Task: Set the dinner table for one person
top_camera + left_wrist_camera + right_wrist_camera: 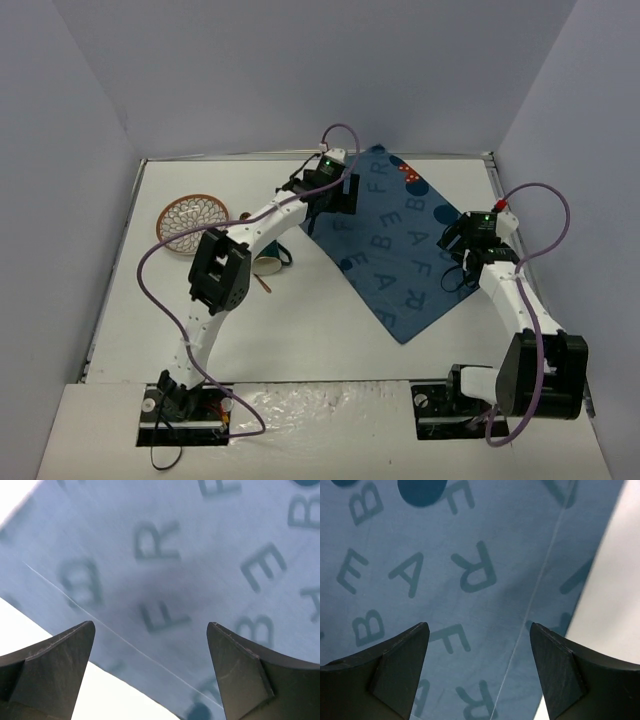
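We see the dinner table (300, 340), a broad white surface, spread under both arms. A blue cloth mat (400, 250) printed with letters lies flat on it, slantwise, from the far middle toward the near right. The left gripper (150, 624) hangs over the mat's far left edge, its jaws wide apart, with lettered cloth and a strip of white table below them. The right gripper (479, 625) hangs over the mat's right edge, its jaws also wide and gripping nothing. To the left, well apart from the mat, a round plate (192, 222) with a brown rim and a lattice pattern rests on the table. Near it a teal and cream cup (268, 263) sits partly behind the left arm; we cannot tell what it holds. A thin brown stick (264, 283), perhaps a utensil, lies just beside the cup.
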Action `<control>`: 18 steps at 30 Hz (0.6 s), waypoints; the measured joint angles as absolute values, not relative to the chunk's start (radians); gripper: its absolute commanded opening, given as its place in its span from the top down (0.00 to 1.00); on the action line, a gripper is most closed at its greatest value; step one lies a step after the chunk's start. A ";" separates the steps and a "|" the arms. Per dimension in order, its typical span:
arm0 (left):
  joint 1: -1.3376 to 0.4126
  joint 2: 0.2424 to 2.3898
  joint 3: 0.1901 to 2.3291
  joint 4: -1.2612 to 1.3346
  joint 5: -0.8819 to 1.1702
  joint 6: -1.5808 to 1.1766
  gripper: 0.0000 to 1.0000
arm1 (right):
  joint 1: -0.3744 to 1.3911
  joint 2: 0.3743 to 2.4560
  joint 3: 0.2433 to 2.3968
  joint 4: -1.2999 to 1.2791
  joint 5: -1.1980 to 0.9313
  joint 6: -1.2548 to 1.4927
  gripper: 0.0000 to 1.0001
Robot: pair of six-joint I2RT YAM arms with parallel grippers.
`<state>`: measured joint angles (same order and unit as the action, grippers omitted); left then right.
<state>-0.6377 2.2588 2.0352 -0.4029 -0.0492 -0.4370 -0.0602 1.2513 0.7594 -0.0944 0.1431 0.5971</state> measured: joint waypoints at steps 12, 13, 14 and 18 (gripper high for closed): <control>-0.521 2.540 2.258 -0.459 0.021 -0.232 0.09 | -0.009 1.388 0.600 0.097 0.063 0.676 0.23; -0.519 2.540 2.264 -0.458 0.023 -0.234 0.09 | -0.016 1.396 0.596 0.109 0.063 0.683 0.22; -0.518 2.538 2.263 -0.466 0.024 -0.236 0.09 | -0.020 1.405 0.593 0.123 0.062 0.691 0.22; -0.518 2.524 2.223 -0.448 0.017 -0.248 0.10 | -0.050 1.414 0.582 0.178 0.058 0.718 0.22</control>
